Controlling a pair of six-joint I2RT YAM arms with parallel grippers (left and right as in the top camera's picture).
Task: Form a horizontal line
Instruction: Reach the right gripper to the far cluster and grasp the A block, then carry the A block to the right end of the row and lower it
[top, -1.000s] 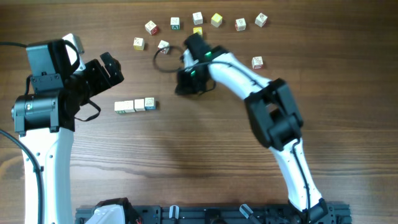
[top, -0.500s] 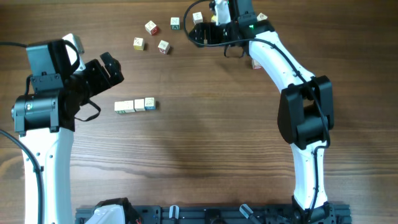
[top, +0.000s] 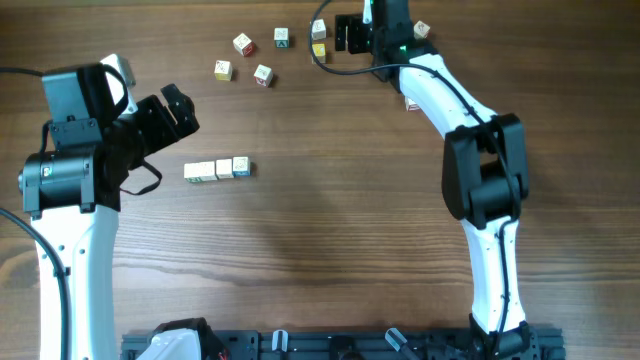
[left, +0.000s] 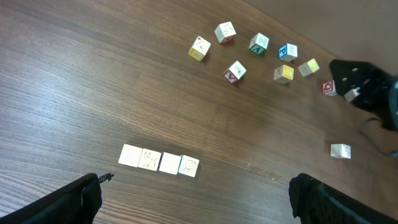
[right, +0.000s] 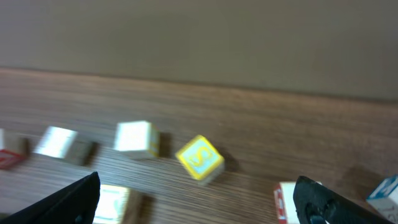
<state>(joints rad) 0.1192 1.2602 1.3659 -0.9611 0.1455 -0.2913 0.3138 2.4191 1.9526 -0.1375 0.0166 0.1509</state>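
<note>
The horizontal line (top: 217, 170) is a short row of several white cubes touching edge to edge at the left middle of the table; it also shows as the line (left: 159, 160) in the left wrist view. My left gripper (top: 178, 108) hangs open above and behind the row, and the left gripper (left: 194, 186) has nothing between its fingers. My right gripper (top: 342, 34) is open at the far edge among the loose cubes. In the right wrist view a yellow cube (right: 199, 158) lies just ahead of the empty right gripper (right: 198, 200).
Loose cubes lie scattered along the far side: two white ones (top: 243, 43) (top: 282, 38), two more (top: 222, 69) (top: 263, 73), a yellow one (top: 319, 48), and one (top: 412, 100) under the right arm. A red-marked cube (right: 285, 199) sits by the right finger.
The right arm has swung from the middle of the table to the far cube cluster, and its jaws have opened. The left arm and the row have not moved.
</note>
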